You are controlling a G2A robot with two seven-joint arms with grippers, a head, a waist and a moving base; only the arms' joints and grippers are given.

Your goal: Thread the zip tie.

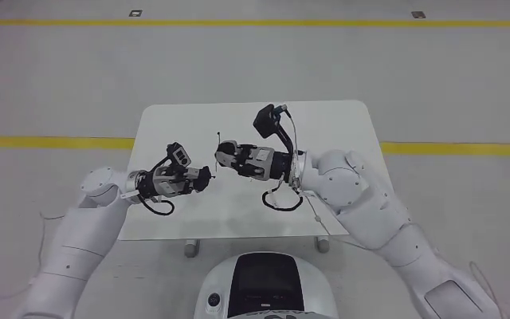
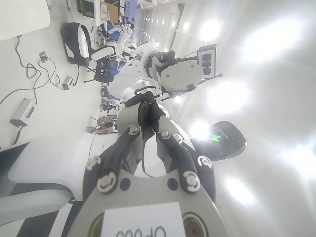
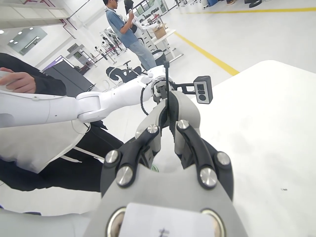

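The left arm and right arm are cased in smooth, rounded white shells. A black cable loops at the left wrist, and a second black cable loops at the right. Each wrist carries a dark camera box on a black bracket. The left gripper and right gripper have grey bodies. Their black link bars are pinned with round silver screws. The pale fingers have ribbed dark pads, and a white label sits at each base. The head, at the near edge, is white around a dark panel.
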